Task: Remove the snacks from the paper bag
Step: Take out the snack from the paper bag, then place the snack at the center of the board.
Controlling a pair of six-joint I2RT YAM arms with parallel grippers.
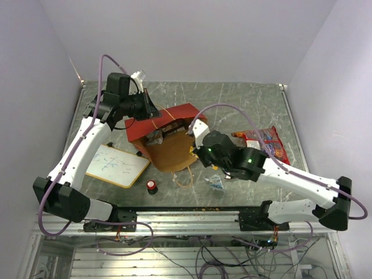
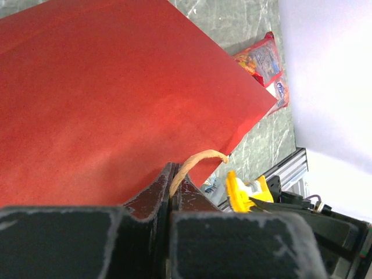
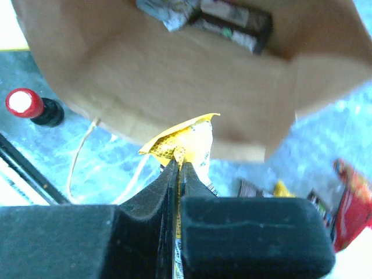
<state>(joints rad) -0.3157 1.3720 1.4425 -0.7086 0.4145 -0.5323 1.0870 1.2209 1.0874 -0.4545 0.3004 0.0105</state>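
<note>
On your grey marbled table (image 1: 244, 99) the paper bag (image 1: 174, 119) lies on its side, more snacks (image 3: 226, 20) inside. Your left gripper (image 2: 173, 174) pinches its string handle (image 2: 200, 156); your right gripper (image 3: 177, 165) is clamped on a yellow packet (image 3: 189, 136) at the mouth; the red chip bag (image 1: 268, 142) lies outside

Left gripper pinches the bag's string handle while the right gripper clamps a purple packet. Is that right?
Not quite. The packet in the right gripper is yellow, not purple; the right wrist view shows it. The left gripper does pinch the string handle of the paper bag.
</note>
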